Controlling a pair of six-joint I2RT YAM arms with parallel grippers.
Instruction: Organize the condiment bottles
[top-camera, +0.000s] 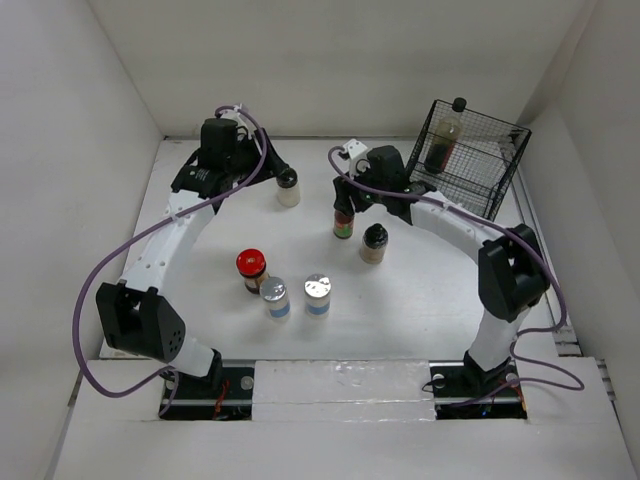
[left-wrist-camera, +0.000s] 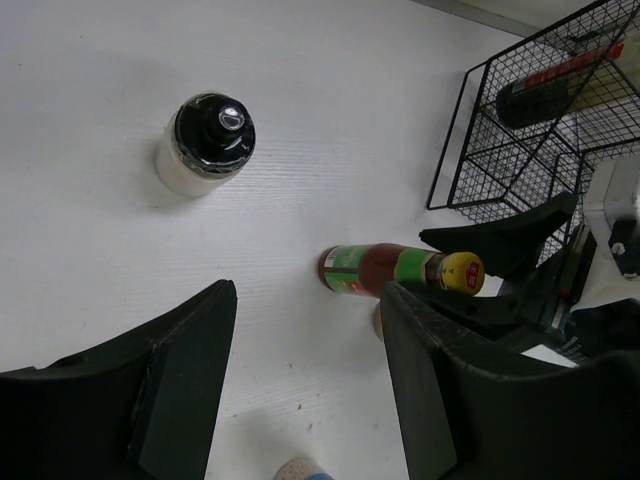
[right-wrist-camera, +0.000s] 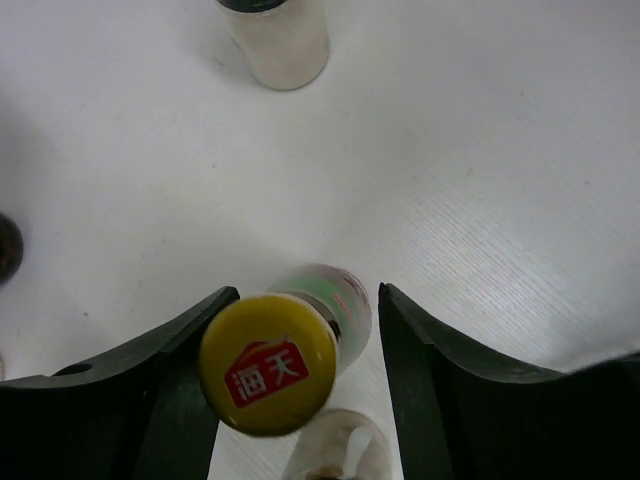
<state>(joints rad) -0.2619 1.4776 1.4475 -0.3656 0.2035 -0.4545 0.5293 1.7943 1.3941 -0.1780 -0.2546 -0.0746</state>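
R gripper (right-wrist-camera: 308, 300) is hanging partly open astride the yellow-capped bottle (right-wrist-camera: 268, 375) (gap showing at one finger, no squeeze), w/ the tan black-capped bottle (top-camera: 374, 244) just beside it. L gripper (left-wrist-camera: 305, 300) is hovering open & empty near the pale black-capped bottle (left-wrist-camera: 205, 142). Nearer the bases, the red-lidded jar (top-camera: 251, 270) and two silver-lidded shakers (top-camera: 275, 297) are standing close together; the dark sauce bottle (top-camera: 443, 140) is leaning in the wire basket (top-camera: 500, 175).

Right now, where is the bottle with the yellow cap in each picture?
Top external: the yellow-capped bottle stands near the centre.
Left wrist: right of centre, with its cap pointing right.
Right wrist: bottom middle, with its cap facing the camera.
Shared landmark: the pale black-capped bottle is in all three views.
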